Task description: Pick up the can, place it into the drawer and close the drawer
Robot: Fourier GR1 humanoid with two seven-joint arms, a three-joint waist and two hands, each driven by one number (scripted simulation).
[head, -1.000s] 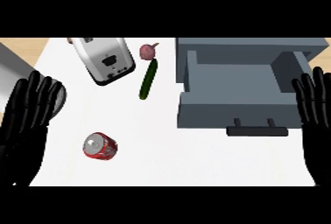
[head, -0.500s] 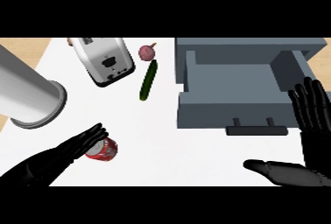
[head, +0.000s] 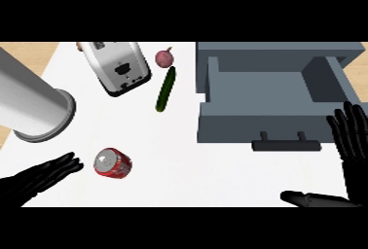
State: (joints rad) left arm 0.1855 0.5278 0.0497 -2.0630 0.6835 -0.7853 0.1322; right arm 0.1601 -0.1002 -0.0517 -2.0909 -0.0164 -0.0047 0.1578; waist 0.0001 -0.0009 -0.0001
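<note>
**Left hand is near the can, but has not picked it up**

The counter (head: 215, 180) is white and takes up most of the view. A strip of wood shows at its left edge.

The biggest thing on it is the grey drawer (head: 269, 92), at the upper right. It is pulled open and has nothing in it. Its dark handle (head: 286, 144) faces the robot.

A grey cylinder stands at the left side. At the top stands a toaster (head: 115, 66). A long cucumber (head: 166, 89) lies beside it, and a small onion (head: 164, 58) sits just above the cucumber.

The red can (head: 113, 163) stands upright at the lower left, well apart from the drawer.

The left hand (head: 39, 177) is just beside the can, on its left. Its fingers are straight and do not touch the can. The right hand (head: 350, 133) rests open at the right edge, fingers up, next to the drawer.

This looks like the first step, reaching for the can. Next, I think the left hand has to slide right and curl round the can. Then it can lift the can over to the drawer.
</note>
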